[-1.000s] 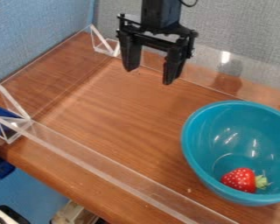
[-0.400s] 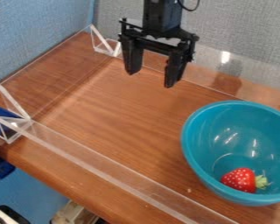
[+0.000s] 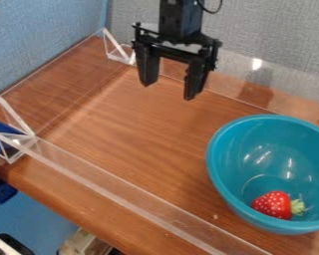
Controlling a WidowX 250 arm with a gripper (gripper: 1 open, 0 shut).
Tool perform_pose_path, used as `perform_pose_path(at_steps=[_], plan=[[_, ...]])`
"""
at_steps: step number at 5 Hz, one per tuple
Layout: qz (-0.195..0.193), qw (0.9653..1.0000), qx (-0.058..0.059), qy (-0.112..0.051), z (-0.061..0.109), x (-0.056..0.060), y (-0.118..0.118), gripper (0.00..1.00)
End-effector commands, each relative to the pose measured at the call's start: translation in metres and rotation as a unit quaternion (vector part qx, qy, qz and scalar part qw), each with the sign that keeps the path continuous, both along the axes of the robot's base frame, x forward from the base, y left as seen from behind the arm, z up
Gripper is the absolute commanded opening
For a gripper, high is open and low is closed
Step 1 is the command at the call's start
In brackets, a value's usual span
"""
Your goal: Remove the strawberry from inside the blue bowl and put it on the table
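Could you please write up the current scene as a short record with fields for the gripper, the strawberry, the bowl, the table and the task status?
gripper: open, fingers pointing down, over the far side of the table, holding nothing
strawberry: red with a green leafy end, lying inside the bowl near its bottom
bowl: blue, round, glossy, on the table at the right of the view
table: reddish-brown wood grain, edged with clear walls and triangular brackets
task status: strawberry not yet out of the bowl
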State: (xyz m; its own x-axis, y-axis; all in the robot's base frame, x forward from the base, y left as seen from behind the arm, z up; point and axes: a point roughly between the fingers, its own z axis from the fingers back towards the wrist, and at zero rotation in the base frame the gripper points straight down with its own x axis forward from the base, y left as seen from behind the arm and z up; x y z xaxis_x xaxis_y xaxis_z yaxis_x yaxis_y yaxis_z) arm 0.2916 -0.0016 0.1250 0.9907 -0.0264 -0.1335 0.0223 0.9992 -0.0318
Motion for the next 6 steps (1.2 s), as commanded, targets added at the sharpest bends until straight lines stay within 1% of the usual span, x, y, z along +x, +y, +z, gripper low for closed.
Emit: perform_pose_path(at_steps=[1, 4, 5, 6], plan=[[-0.01, 0.9999, -0.002, -0.01, 0.003, 0.0, -0.004, 1.0], [-0.041, 0.9991, -0.008, 0.012, -0.014, -0.005, -0.021, 1.0], [-0.06, 0.998, -0.011, 0.016, -0.018, -0.008, -0.031, 1.0], [-0.09, 0.9957, -0.015, 0.014, -0.018, -0.01, -0.051, 1.0]])
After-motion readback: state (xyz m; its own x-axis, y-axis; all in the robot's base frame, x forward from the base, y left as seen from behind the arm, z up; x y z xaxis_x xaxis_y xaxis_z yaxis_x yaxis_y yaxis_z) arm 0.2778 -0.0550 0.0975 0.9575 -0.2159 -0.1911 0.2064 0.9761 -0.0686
